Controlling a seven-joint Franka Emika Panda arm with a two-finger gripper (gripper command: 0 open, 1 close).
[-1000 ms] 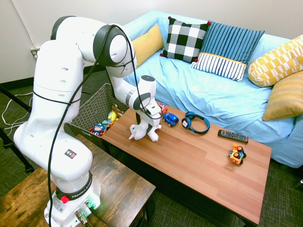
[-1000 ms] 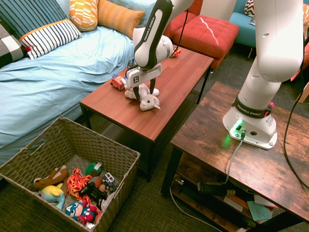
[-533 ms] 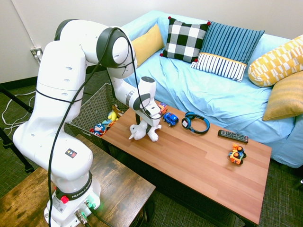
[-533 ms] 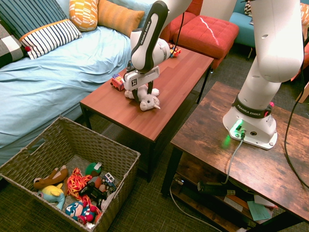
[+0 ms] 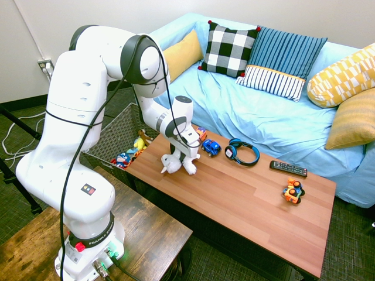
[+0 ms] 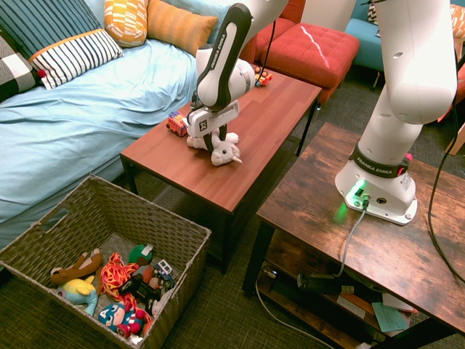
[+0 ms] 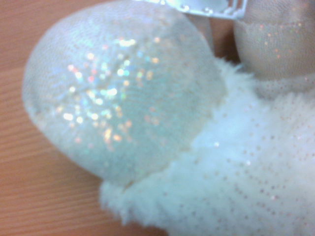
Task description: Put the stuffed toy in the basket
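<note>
The white fluffy stuffed toy lies on the red-brown coffee table near its basket-side end. My gripper points down onto the toy, its fingers pressed in on either side of the body, shut on it. The wrist view is filled with the toy's white fur and a glittery foot pad. The large woven basket stands on the floor beyond the table's end, beside the sofa, with several toys inside.
On the table sit a blue toy car, blue headphones, a black remote and an orange toy vehicle. A light-blue sofa with cushions runs along the table's far side. A red ottoman stands past the table.
The fingers have closed in on the stuffed toy, which looks pinched and slightly shifted. The arm has barely moved.
</note>
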